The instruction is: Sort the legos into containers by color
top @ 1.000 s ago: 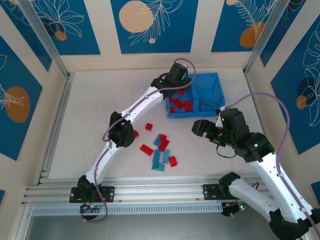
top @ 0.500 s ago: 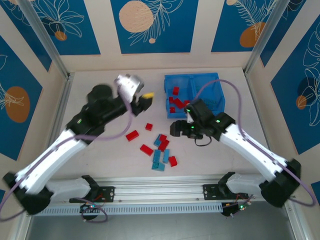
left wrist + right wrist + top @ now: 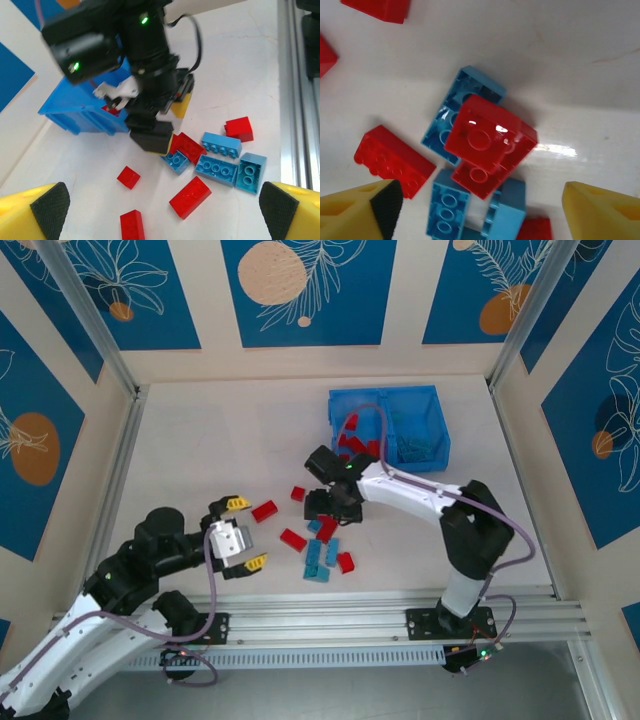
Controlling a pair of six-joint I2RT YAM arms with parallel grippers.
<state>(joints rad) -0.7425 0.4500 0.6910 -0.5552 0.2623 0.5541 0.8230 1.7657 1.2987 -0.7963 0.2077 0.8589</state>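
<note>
Loose red and light blue legos lie mid-table, a red one at the left and a blue one nearer me. The blue bin at the back holds red bricks in its left compartment and blue bricks in its right. My right gripper hangs open over the pile. In the right wrist view its fingertips straddle two stacked red bricks lying on blue ones. My left gripper is open and empty, left of the pile. It faces the scattered bricks and the right gripper.
Metal rails run along the near table edge, with both arm bases bolted there. Cream walls with blue panels enclose the table at the back and sides. A single red brick and a small red square lie apart, left of the pile.
My left arm has pulled back from the bin to the near left, gripper open. My right arm has swung in from the right and now hangs over the lego pile.
</note>
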